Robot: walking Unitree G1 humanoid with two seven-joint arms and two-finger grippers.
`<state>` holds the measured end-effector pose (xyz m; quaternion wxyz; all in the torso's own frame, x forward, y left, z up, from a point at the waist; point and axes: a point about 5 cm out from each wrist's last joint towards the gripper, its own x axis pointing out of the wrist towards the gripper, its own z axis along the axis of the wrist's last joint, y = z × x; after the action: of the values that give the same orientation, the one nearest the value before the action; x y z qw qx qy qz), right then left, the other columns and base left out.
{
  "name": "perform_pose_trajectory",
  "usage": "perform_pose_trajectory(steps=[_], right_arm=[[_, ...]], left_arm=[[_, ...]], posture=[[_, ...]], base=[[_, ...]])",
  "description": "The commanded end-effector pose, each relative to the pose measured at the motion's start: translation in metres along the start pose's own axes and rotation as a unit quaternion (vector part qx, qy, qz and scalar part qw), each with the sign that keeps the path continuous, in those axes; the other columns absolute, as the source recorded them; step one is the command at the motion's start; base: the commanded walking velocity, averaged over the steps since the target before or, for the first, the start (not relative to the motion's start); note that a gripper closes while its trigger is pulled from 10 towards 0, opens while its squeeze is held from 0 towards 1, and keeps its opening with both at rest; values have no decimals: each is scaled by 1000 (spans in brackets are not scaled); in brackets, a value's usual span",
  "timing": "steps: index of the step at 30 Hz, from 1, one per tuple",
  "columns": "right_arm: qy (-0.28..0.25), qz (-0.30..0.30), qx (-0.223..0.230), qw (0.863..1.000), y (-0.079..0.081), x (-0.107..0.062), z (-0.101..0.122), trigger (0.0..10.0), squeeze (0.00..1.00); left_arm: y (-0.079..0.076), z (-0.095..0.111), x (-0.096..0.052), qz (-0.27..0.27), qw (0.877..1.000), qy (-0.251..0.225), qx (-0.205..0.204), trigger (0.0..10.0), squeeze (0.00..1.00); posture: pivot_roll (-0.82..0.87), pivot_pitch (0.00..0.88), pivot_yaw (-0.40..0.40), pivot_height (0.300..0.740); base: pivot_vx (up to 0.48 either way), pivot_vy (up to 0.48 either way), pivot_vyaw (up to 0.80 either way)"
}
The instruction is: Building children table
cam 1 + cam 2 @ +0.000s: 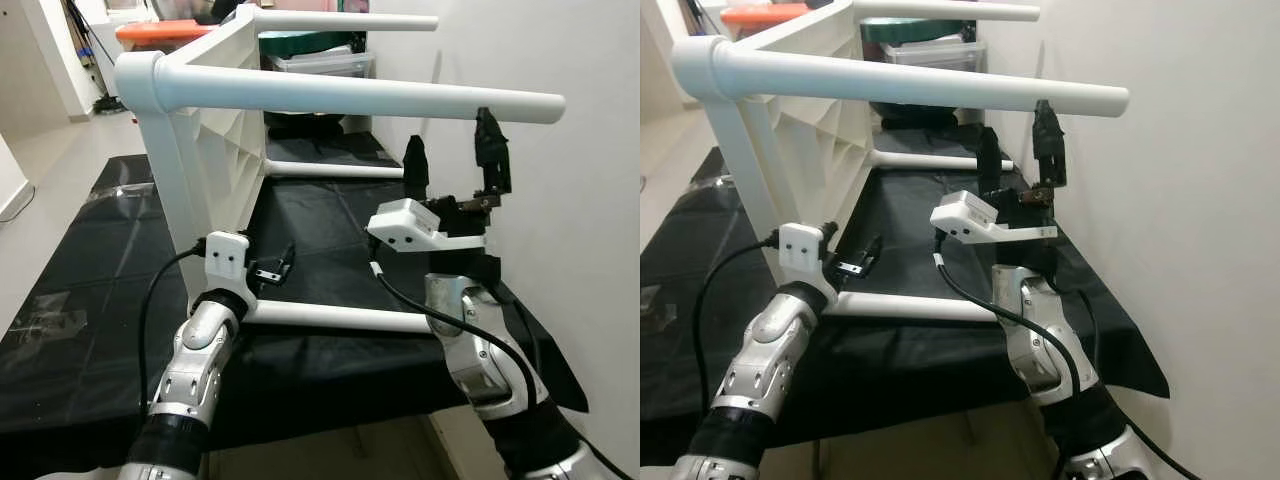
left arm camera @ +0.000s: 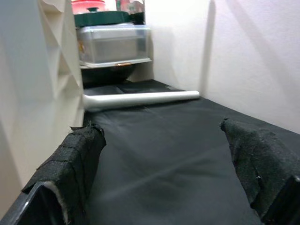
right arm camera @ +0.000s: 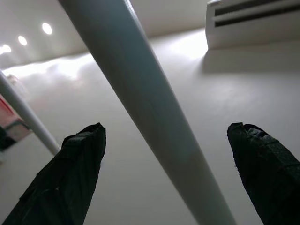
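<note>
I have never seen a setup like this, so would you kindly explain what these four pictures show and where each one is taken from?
This is a humanoid robot assembling a child's table. Two pictures come from cameras in its head, looking down at its silver arms. The other two come from cameras on its wrists, looking along each claw's black fingers.

The white table lies on its side on a black sheet, its four legs pointing towards the wall. The right claw is raised, open, just under the upper near leg; its wrist picture shows that leg between the fingers, not gripped. The left claw is open, low beside the tabletop, just above the lower near leg. Nothing is held. Storage boxes stand behind.
</note>
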<state>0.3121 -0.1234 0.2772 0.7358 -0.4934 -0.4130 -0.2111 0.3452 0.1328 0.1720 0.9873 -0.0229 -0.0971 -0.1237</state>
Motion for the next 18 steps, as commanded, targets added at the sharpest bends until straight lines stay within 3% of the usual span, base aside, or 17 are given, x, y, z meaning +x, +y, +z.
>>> perform_pose_trajectory(steps=[1,7,18], right_arm=[[-4,-6,-17,1000,0,5,-1,10000,0],[-13,-43,-51,998,-7,28,-2,10000,0],[-42,-59,-61,996,-6,45,4,10000,0]], left_arm=[[6,-1,1,5,1000,0,-3,10000,0],[10,-3,7,3,1000,2,-22,10000,0],[8,-12,19,-10,999,19,-36,10000,0]], posture=[[51,0,3,740],[38,0,0,740],[22,0,0,740]], base=[[0,0,0],[0,0,0],[0,0,0]])
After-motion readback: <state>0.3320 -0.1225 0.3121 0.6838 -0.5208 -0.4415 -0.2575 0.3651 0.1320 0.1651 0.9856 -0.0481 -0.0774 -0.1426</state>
